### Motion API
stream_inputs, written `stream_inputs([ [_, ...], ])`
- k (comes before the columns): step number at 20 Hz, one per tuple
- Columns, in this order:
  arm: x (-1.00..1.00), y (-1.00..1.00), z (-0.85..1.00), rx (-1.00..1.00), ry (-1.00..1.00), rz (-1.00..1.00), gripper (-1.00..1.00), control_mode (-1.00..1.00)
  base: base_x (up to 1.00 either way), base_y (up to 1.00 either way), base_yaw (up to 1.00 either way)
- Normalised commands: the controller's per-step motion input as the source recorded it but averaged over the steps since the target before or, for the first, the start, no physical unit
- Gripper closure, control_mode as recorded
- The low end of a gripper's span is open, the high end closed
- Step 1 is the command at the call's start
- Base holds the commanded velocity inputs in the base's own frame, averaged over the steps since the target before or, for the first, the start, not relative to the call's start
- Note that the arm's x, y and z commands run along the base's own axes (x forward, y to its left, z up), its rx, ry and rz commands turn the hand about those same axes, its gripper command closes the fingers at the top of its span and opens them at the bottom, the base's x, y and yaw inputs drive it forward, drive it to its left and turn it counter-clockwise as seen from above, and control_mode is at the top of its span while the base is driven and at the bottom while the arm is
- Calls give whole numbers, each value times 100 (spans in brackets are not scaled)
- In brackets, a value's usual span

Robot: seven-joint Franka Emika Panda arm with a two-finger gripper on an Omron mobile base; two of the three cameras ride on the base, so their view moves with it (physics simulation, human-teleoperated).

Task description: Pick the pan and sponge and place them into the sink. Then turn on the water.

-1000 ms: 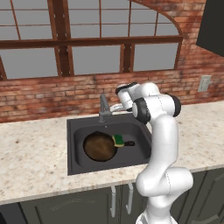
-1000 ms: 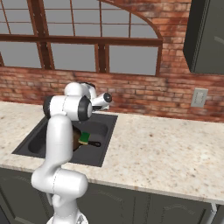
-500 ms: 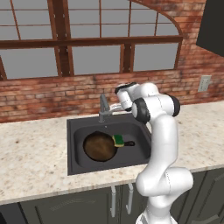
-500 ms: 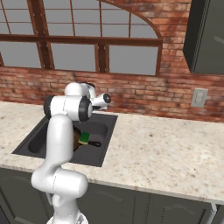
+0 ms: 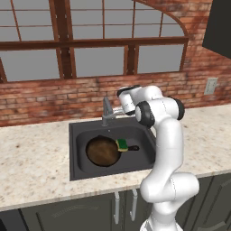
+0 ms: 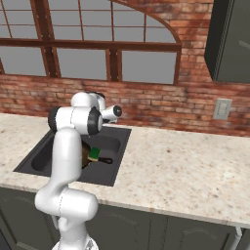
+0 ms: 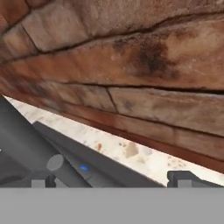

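Observation:
The dark pan (image 5: 102,151) lies in the grey sink (image 5: 79,135), its short handle pointing right. The green and yellow sponge (image 5: 122,144) rests on the pan's right edge by the handle. From the right base view the arm hides most of the pan; the sponge (image 6: 94,154) and sink (image 6: 120,141) show beside it. My gripper (image 5: 120,106) hovers at the back of the sink, right beside the grey faucet (image 5: 107,112). In the hand view the gripper (image 7: 112,180) is open and faces the brick wall, with grey faucet parts (image 7: 56,162) by its left fingertip. No water runs.
A brick wall (image 5: 54,97) with a large window rises just behind the faucet. Speckled stone counter (image 5: 31,158) stretches left and right of the sink. A wall socket (image 6: 222,108) sits at the right, below a dark cabinet (image 6: 229,39).
The hand has barely shifted beside the faucet. Pan and sponge lie in the sink as before.

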Motion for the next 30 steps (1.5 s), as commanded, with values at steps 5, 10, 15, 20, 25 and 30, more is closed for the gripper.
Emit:
stream_inputs([
  [5, 25, 0, 0, -5, -21, 0, -100, -100, 0, 0, 0],
  [10, 27, -8, 0, 0, -20, -3, -100, -100, 0, 0, 0],
  [15, 42, -24, 0, 0, -15, -11, -100, -100, 0, 0, 0],
  [20, 59, -9, 0, 1, -11, -18, -100, -100, 0, 0, 0],
  [25, 76, -46, 0, 0, -6, -17, -100, -100, 0, 0, 0],
  [30, 86, -81, -5, 0, -1, -15, -100, -100, 0, 0, 0],
])
